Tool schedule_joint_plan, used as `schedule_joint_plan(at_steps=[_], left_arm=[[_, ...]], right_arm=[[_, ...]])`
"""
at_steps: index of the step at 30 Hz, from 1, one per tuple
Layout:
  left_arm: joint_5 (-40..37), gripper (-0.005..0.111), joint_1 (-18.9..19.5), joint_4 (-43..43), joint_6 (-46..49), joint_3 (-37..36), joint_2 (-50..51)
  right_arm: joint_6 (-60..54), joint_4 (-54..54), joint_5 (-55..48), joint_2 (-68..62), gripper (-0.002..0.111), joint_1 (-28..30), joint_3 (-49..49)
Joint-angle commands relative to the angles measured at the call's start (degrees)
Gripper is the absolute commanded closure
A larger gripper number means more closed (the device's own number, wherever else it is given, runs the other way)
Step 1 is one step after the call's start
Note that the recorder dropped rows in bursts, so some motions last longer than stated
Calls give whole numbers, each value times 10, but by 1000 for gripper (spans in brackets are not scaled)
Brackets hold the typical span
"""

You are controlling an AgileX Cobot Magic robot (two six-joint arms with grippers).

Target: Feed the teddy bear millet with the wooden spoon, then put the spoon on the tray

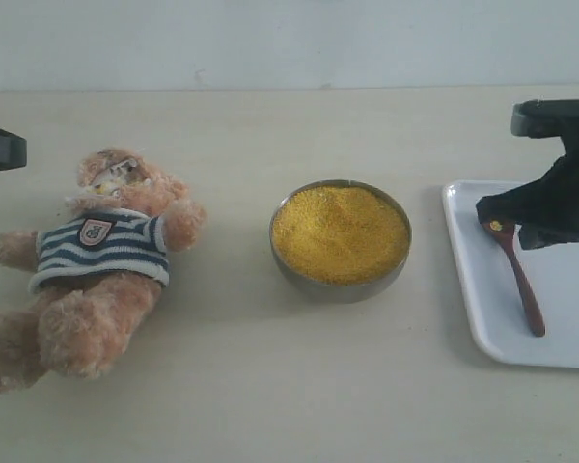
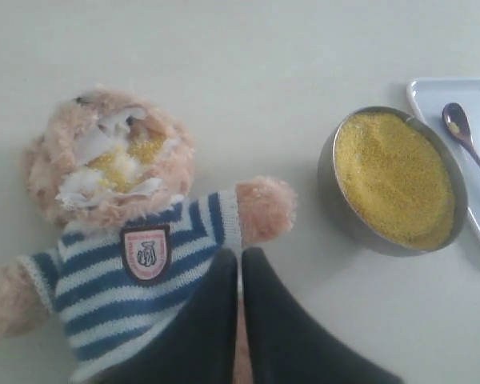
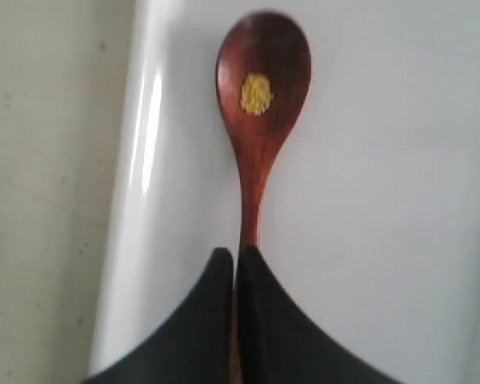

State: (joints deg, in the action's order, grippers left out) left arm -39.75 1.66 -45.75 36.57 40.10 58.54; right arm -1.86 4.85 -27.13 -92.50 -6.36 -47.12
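Exterior view: one teddy bear (image 1: 96, 260), one metal bowl (image 1: 340, 289) of millet (image 1: 340, 231), one wooden spoon (image 1: 521, 280) and one tray (image 1: 482, 299) on a pale table (image 1: 270, 395).
The spoon lies flat on the tray by its left rim. Its long axis runs far to near, scoop at the far end, face up, holding a dab of millet. The right gripper (image 3: 234, 254) is closed over the handle; whether it pinches the handle is unclear. The left gripper (image 2: 240, 254), closed and empty, hangs over the bear's shirt.

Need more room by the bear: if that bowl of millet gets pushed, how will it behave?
The metal bowl looks wide and low, so it likely slides rather than tips. The millet sits nearly at the rim, so a jolt may spill grains.
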Motion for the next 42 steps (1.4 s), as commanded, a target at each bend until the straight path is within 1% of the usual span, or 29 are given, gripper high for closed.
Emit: schedule_joint_plan(at_steps=[1,3,6,9,14,17,20,23,25,29,31,42], left_arm=[[62,103,0,2,5,-51,-93],[91,103,0,1,3,-71,-141],[102,103,0,-3,3,-82,-207],[125,103,0,-17,3,-98,-255],[164,103,0,-51,3,-146,-337],[181,103,0,-67,3,-171,-369],[186,103,0,-76,3,-184,-381],[184,103,0,-78,6,-185,-381],[177,103,0,-78,26,-185,-381],[155,103,-1,-119,81,-185,-381],[153,103,-1,-136,103,-185,-381],[153,103,-1,-140,106,-185,-381]], right_arm=[[3,32,119,108,108,1,77],[3,53,198,175,108,1,135],[5,102,298,307,108,1,214],[5,128,346,413,108,1,258],[19,128,353,600,108,1,308],[19,128,331,680,108,1,318],[19,128,305,733,108,1,318],[19,128,281,762,108,1,318],[19,128,261,767,108,1,318],[6,121,221,767,108,1,318],[-2,121,218,767,108,1,318],[-2,126,214,767,108,1,318]])
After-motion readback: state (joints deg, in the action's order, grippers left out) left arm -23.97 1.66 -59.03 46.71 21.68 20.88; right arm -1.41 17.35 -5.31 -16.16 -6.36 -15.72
